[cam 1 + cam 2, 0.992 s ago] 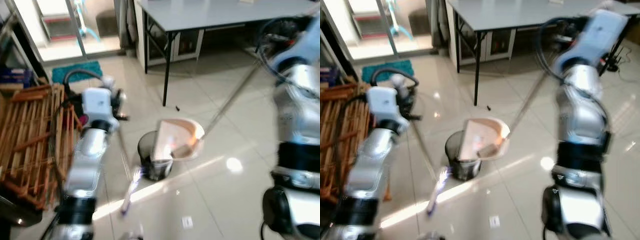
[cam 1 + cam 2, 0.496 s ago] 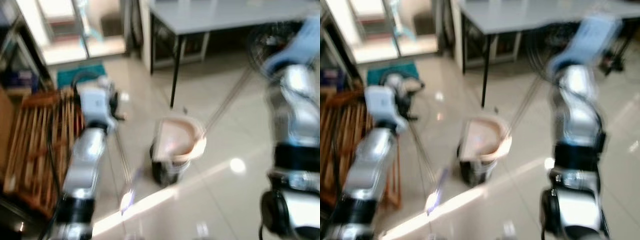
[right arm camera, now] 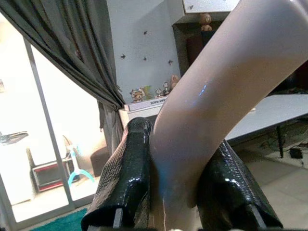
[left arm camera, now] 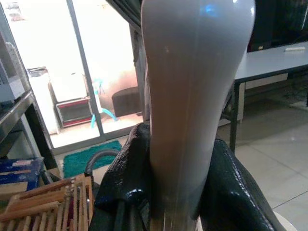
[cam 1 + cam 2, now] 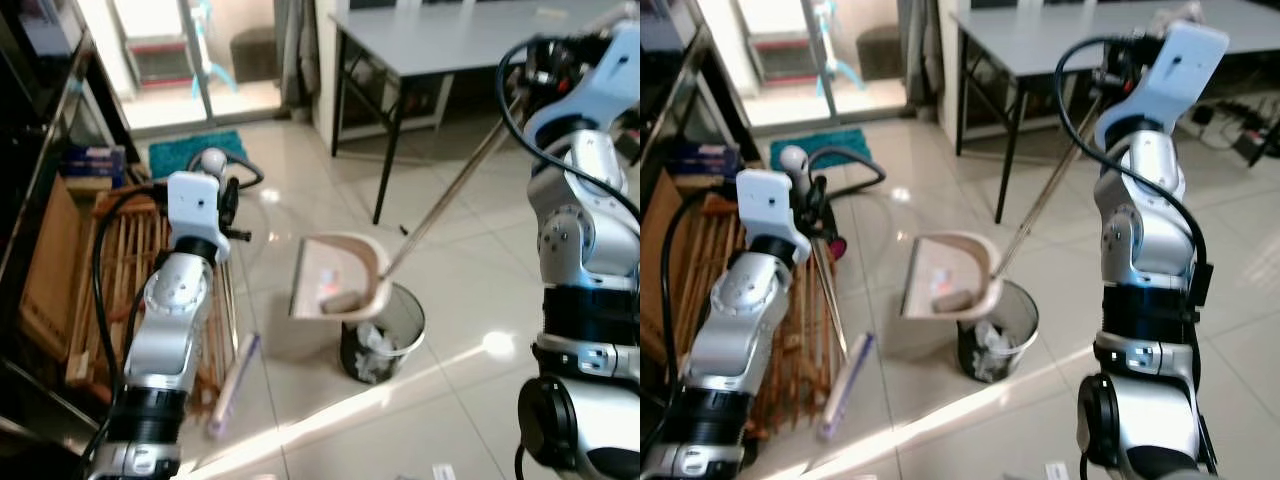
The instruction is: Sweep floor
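A pale dustpan hangs tilted beside and above the black mesh bin, with a brown scrap lying in it. Its long metal handle rises to my right gripper, which is shut on the pale grip. My left gripper is shut on the broom's pale grip. The thin broom stick slants down to the purple-white broom head on the tiles, left of the bin. The bin holds crumpled white waste.
A grey table with black legs stands behind the bin. A wooden slatted rack lies at my left, with a vacuum hose and a teal mat beyond. A paper scrap lies on the near tiles.
The camera has swung, shifting the whole scene. Relative to the bin, the dustpan now sits more to its left, and the broom head lies farther left of it.
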Motion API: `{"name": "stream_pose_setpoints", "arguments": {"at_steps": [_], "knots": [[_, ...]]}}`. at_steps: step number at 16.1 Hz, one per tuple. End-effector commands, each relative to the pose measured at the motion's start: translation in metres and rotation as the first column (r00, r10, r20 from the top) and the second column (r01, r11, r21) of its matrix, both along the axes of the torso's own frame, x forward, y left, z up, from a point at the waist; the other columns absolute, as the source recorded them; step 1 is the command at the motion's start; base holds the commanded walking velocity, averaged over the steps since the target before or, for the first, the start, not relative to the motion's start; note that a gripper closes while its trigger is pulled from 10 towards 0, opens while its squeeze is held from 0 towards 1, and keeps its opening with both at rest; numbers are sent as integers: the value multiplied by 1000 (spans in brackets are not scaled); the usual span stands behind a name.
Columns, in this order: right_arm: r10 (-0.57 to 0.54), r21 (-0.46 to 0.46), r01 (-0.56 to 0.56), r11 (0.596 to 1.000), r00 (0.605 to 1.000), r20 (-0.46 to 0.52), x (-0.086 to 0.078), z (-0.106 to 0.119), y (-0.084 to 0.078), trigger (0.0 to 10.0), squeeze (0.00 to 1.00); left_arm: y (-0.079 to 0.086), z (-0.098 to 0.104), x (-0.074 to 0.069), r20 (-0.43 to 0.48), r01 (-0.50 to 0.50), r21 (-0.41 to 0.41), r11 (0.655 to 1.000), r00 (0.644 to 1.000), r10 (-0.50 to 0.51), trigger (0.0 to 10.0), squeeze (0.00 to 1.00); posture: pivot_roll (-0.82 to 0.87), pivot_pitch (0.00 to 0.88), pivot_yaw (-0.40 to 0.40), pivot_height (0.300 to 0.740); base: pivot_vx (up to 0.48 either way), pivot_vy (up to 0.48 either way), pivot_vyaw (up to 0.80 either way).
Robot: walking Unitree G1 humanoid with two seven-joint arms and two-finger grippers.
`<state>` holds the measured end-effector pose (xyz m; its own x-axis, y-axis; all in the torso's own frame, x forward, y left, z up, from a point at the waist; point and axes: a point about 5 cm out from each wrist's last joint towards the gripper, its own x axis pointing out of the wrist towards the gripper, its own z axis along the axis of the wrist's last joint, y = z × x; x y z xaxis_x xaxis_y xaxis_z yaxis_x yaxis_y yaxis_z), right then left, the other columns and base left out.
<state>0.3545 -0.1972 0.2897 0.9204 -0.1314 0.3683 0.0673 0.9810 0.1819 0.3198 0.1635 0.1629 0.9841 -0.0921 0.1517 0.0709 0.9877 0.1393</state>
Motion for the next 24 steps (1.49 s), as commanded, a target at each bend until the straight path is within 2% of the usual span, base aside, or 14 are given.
{"name": "stream_pose_setpoints", "arguments": {"at_steps": [1, 7, 17, 21, 24], "knots": [[-50, 1, 50, 999, 996, 80, -7, 16, -11, 10000, 0, -11, 11, 3, 51, 39, 3, 999, 998, -40, 10000, 0, 16, 7, 39, 740, 371, -300, 0], [-55, 8, 54, 998, 995, 85, -7, 16, -12, 10000, 0, -12, 14, 5, 60, 46, 0, 999, 997, -46, 10000, 0, 18, 3, 42, 740, 377, -291, 0], [-61, 14, 60, 998, 994, 95, -7, 18, -13, 10000, 0, -9, 16, 8, 67, 43, -25, 999, 997, -41, 10000, 0, 17, 1, 46, 740, 450, 0, 0], [-68, 15, 67, 998, 993, 98, -8, 19, -14, 10000, 0, -9, 14, 8, 59, 39, -17, 999, 998, -38, 10000, 0, 16, 5, 46, 740, 0, 0, 0], [-65, 23, 63, 998, 993, 96, -10, 16, -16, 10000, 0, 0, 5, 3, 26, 23, -3, 1000, 999, -23, 10000, 0, 14, 2, 51, 740, 0, 0, 0]]}}
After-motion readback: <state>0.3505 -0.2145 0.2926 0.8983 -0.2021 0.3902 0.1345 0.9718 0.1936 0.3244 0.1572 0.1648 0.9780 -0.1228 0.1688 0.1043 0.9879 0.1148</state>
